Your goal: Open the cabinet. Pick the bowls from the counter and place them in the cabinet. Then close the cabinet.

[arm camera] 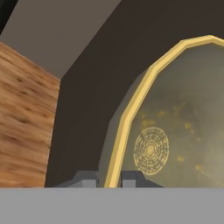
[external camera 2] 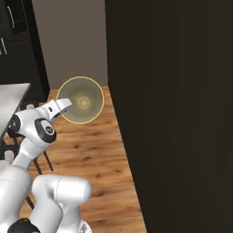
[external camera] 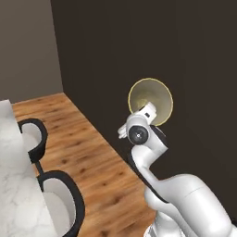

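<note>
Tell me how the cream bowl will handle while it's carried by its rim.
The cream bowl looks rigid, so it should keep its shape. The gripper pinches only the thin yellow rim, so the bowl may pivot or slip. It hangs on edge over the wood floor; a drop would probably let it roll.

No text, label, brand, number or sign can be read on anything here, not even on the pale cream round bowl with a yellowish rim (arm camera: 175,131).
</note>
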